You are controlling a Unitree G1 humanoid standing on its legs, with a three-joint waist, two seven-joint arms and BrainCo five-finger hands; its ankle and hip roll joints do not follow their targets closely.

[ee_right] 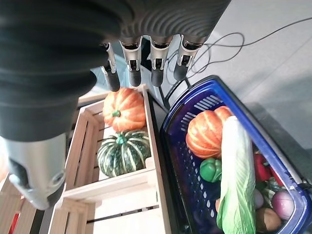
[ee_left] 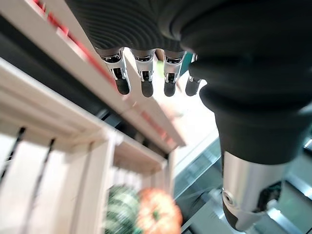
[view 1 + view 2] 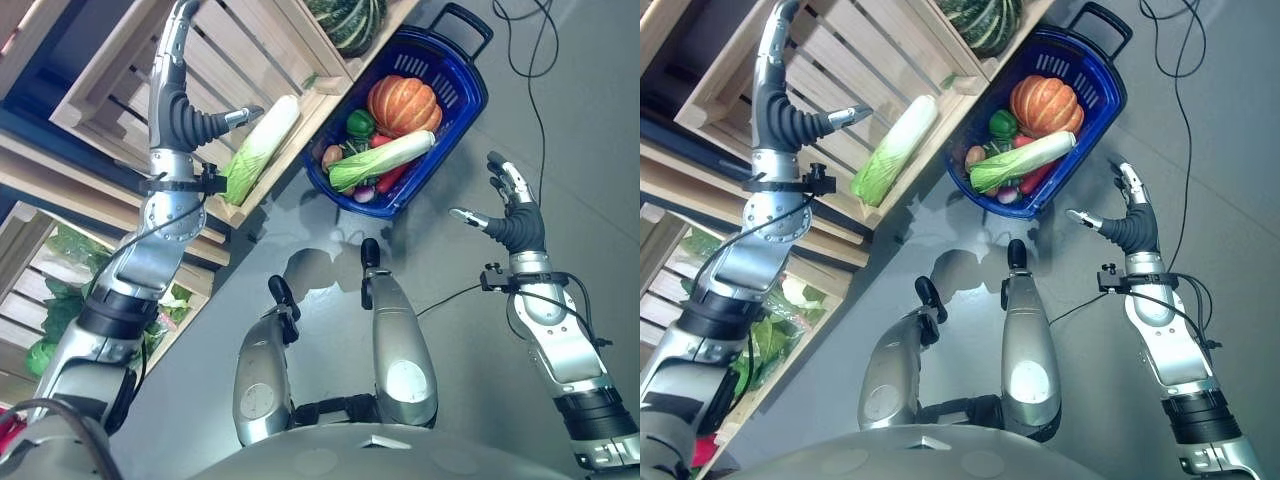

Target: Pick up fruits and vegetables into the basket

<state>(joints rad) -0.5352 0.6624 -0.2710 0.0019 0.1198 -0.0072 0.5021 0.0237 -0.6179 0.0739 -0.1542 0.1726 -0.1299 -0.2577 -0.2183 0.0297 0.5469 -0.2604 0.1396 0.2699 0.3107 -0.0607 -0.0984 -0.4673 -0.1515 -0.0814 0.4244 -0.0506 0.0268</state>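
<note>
**Left hand well above the crate cabbage, basket already part full**

Step in hand, as I read it: grab the long cabbage (image 3: 260,148) lying on the wooden crate (image 3: 120,95), upper left of frame, and move it to the blue basket (image 3: 462,105) at upper centre. Left hand (image 3: 236,117) is moving, raised well above the crate & the cabbage; it isn't touching. Its fingers (image 2: 146,78) hang straight & relaxed in the wrist view, nothing held. Right hand (image 3: 512,210), mid right, is spread wide, empty, near the basket but apart from it.

To do it well: wrap fingers + thumb round the cabbage mid-length, not the tip, or it'll likely pivot & slip. Lift clear of the crate edge before swinging across. Basket already holds an orange pumpkin (image 3: 403,104), another long cabbage (image 3: 385,158), a green pepper (image 3: 360,124) & smaller bits, so lay it along the top.

Surface/room: basket stands on smooth grey floor (image 3: 580,120), touching the crate's corner. Next crate holds a striped green pumpkin (image 1: 123,151) & an orange one (image 1: 123,109). Lower left shelf has leafy greens (image 3: 55,300).
</note>
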